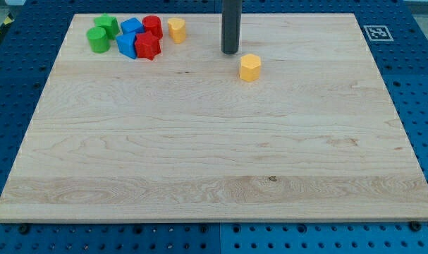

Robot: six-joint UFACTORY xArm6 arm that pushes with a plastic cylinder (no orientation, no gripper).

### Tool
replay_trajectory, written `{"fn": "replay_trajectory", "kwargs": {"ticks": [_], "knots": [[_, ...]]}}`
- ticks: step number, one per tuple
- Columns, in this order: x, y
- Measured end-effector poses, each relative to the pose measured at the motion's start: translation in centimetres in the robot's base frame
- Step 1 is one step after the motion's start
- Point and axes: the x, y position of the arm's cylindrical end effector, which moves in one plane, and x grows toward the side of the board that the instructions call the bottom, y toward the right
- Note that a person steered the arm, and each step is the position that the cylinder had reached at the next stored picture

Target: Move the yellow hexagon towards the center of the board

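A yellow hexagon block (250, 67) lies on the wooden board (214, 155), right of middle near the view's top. My tip (230, 52) is the lower end of a dark rod that comes down from the view's top edge. The tip stands just up and to the left of the yellow hexagon, a small gap apart from it. A second yellow block (176, 29) lies further left near the board's top edge.
A cluster sits at the board's top left: two green blocks (98, 39) (107, 25), two blue blocks (127, 44) (132, 27) and two red blocks (148, 46) (153, 26). A black-and-white marker tag (376, 32) is at the top right corner.
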Motion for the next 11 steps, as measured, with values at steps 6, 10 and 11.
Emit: {"fn": "replay_trajectory", "kwargs": {"ticks": [6,10,11], "knots": [[2.5,0.6],[10.8,0.6],[14.5,1.8]]}}
